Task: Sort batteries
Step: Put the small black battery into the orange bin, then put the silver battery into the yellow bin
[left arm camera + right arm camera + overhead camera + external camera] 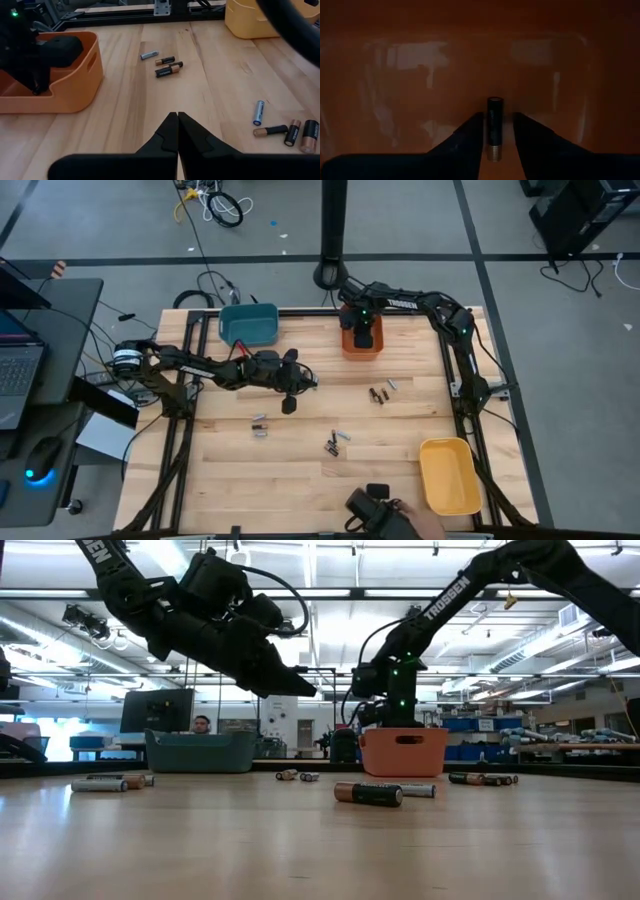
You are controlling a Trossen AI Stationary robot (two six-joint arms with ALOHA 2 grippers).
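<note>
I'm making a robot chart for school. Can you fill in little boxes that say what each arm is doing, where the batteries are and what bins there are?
left gripper: jaws shut, holding nothing, above the table's middle
right gripper: inside the orange bin, jaws apart, with gaps on both sides of a dark battery
loose batteries: small groups scattered on the wooden table
teal bin: far edge, on the left arm's side
yellow bin: near corner, on the right arm's side
</note>
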